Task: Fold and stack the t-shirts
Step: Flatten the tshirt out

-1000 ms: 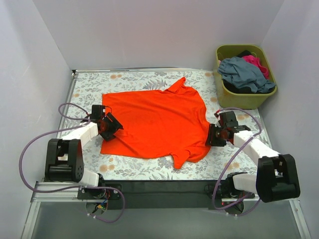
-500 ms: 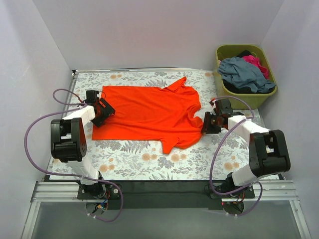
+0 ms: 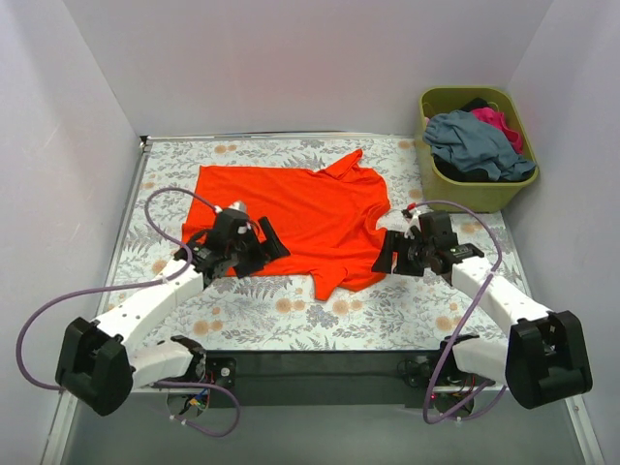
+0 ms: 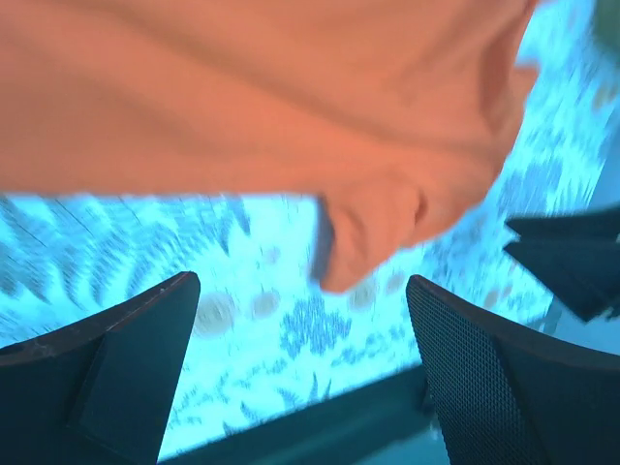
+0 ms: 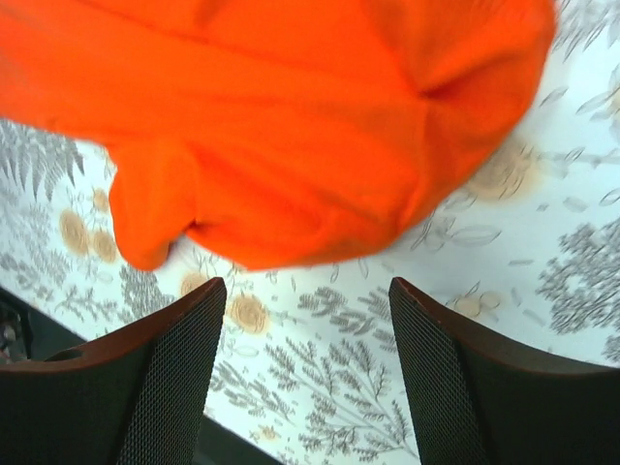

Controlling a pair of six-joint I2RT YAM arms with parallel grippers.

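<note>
The orange-red t-shirt (image 3: 300, 208) lies spread flat on the floral table, with a sleeve (image 3: 341, 276) pointing toward the near edge. My left gripper (image 3: 269, 242) is open and empty over the shirt's near-left edge. In the left wrist view the gripper (image 4: 300, 295) hangs above bare table, with the shirt (image 4: 242, 107) just beyond. My right gripper (image 3: 381, 254) is open and empty beside the shirt's right edge. In the right wrist view the gripper (image 5: 305, 291) is over the table, just short of the shirt's rounded edge (image 5: 320, 155).
The olive-green basket (image 3: 475, 196) stands at the far right. It holds a grey-blue shirt (image 3: 475, 140), a magenta one (image 3: 501, 122) and a dark one (image 3: 475, 104). White walls close in three sides. A black rail (image 3: 310, 373) runs along the near edge.
The shirt was drawn toward the far side, then stayed. My left arm swung from the shirt's left edge to its near edge. My right gripper shifted slightly left. Both jaws now stand open.
</note>
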